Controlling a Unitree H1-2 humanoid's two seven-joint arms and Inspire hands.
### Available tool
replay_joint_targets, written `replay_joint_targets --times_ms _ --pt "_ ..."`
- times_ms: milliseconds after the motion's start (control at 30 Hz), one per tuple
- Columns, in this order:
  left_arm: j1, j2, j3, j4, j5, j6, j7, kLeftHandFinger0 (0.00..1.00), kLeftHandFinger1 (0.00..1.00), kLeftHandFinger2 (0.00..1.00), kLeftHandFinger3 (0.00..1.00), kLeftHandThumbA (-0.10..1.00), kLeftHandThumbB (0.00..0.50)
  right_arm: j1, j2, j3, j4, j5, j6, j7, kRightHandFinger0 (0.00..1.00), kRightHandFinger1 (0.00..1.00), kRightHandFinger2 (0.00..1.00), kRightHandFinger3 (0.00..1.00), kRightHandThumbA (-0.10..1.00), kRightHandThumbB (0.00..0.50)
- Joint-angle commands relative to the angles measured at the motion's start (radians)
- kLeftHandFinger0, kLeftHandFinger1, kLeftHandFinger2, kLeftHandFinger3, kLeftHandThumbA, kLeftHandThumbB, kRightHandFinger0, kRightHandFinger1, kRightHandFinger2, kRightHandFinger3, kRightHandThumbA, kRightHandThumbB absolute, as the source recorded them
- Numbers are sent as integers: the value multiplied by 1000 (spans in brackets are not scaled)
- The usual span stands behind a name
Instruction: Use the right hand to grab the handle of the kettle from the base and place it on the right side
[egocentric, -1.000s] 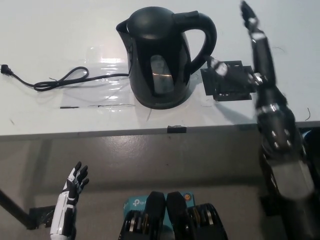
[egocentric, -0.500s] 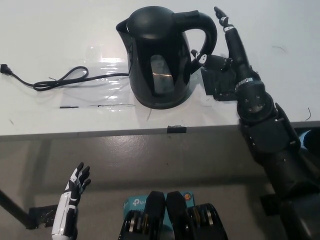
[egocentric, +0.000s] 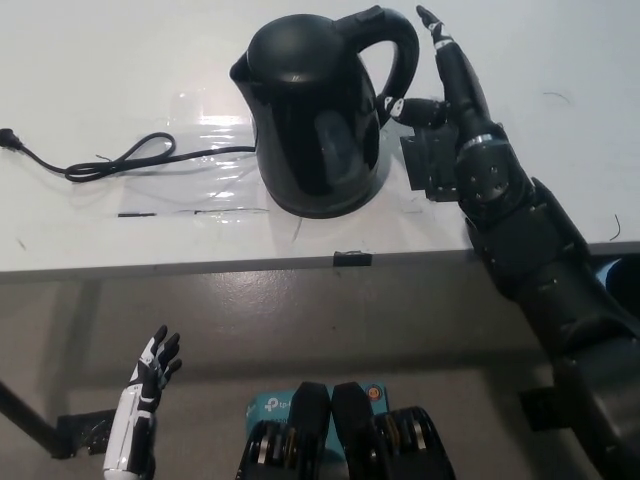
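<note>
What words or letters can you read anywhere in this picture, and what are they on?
"tp-" in white letters, the start of a logo on the teal box at the bottom middle; the rest is hidden.
The kettle: no readable label or brand shows.
The black patch on the table: no writing that can be made out.

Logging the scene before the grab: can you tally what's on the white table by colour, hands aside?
Black: 4 – kettle, power cord, square patch beside the kettle, small tab at the table edge
Clear: 1 – tape patch under the cord
Total: 5
</note>
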Motion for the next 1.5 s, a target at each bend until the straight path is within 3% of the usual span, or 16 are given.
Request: replay_joint_targets --times_ms 0,600,733,967,1200,1267,1300,1333,1367,1400,1433,1467 --pt "6 0 -1 -19 -29 -37 -17 1000 1000 1000 1000 1000 500 -110 -2 17 20 -16 -60 -44 1000 1000 1000 1000 821 274" --pt "-3 4 9 -20 -46 -37 -33 1000 1000 1000 1000 1000 500 -157 0 13 90 6 -91 -41 1000 1000 1000 1000 838 287" --pt "-4 4 4 -19 -30 -37 -25 1000 1000 1000 1000 1000 500 -166 0 5 86 15 -87 -33 1000 1000 1000 1000 785 272" --pt "3 1 1 -22 -32 -37 -27 1000 1000 1000 1000 1000 500 -196 2 13 133 9 -82 -38 1000 1000 1000 1000 783 292" --pt "-1 2 -2 -24 -32 -37 -30 1000 1000 1000 1000 1000 500 -238 6 34 169 -12 -81 -62 1000 1000 1000 1000 731 271" --pt "-3 3 -3 -25 -33 -37 -31 1000 1000 1000 1000 1000 500 -251 6 45 178 -18 -95 -78 1000 1000 1000 1000 660 254" --pt "-4 4 -4 -25 -29 -37 -29 1000 1000 1000 1000 1000 500 -259 8 42 182 -11 -99 -83 1000 1000 1000 1000 562 256" --pt "-3 4 -6 -26 -23 -37 -25 1000 1000 1000 1000 1000 500 -272 9 50 189 -16 -92 -87 873 980 1000 1000 412 259" --pt "-2 4 -6 -26 -28 -37 -30 1000 1000 1000 1000 1000 500 -283 10 62 199 -27 -77 -95 671 773 867 929 261 269" --pt "-1 4 -6 -28 -29 -37 -30 1000 1000 1000 1000 1000 495 -292 12 85 210 -48 -57 -117 305 400 511 548 31 256" --pt "-1 4 -7 -28 -28 -37 -31 1000 1000 1000 1000 1000 495 -293 12 90 213 -48 -56 -121 232 351 476 506 -2 259" --pt "-2 5 -8 -29 -26 -37 -30 1000 1000 1000 1000 1000 489 -296 12 125 226 -84 -40 -165 9 31 92 256 -96 243"
